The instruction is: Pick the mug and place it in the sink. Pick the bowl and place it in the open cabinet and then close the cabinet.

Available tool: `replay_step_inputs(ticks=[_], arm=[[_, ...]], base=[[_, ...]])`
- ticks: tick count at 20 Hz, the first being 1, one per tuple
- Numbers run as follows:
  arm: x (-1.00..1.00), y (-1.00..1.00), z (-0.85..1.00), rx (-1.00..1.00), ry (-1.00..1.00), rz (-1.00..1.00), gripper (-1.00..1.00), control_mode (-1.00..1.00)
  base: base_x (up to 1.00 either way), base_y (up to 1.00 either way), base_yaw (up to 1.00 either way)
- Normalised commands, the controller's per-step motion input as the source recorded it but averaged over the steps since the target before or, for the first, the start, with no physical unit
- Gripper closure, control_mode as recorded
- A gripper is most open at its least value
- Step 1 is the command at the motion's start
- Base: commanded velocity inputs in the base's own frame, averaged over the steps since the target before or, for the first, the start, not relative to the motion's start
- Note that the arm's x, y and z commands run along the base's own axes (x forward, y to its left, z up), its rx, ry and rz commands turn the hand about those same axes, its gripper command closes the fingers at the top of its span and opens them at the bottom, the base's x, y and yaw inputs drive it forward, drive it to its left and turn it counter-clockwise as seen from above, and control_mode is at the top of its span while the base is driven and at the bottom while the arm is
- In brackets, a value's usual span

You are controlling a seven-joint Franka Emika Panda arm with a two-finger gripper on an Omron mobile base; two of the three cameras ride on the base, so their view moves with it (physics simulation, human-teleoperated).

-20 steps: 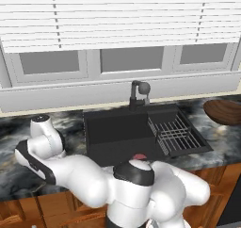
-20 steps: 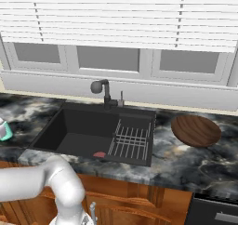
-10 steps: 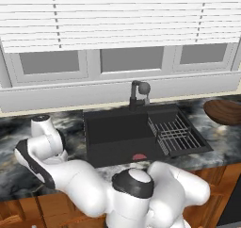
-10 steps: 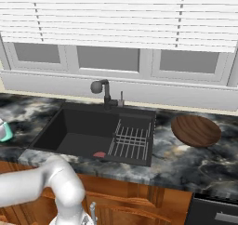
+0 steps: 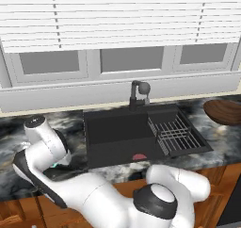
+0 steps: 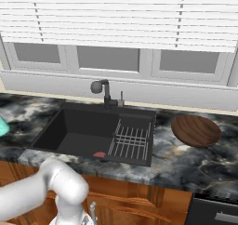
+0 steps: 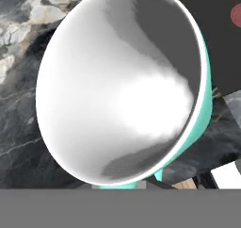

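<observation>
My arm has lifted the mug off the left desk (image 5: 14,128) over the last second. Hand view: the mug (image 7: 122,85) is held directly under the camera, tilted, white interior showing, above the marble left of the sink (image 5: 120,135). I cannot tell how far the tool is open. I judge the mug already grasped; the bowl (image 6: 195,130) waits right of the sink.
</observation>
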Motion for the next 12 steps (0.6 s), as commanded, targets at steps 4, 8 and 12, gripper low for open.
replay_step_inputs(ticks=[4,8,12], arm=[[0.0,-0.74,0.36,0.0,-0.21,0.0,1.0,-1.0],[0.0,-0.88,0.03,0.11,-0.04,0.0,1.0,-1.0],[0.06,-0.8,0.01,0.18,0.0,0.0,1.0,-1.0]], base=[[0.0,0.0,0.0],[0.0,0.0,0.0],[0.0,0.0,0.0]])
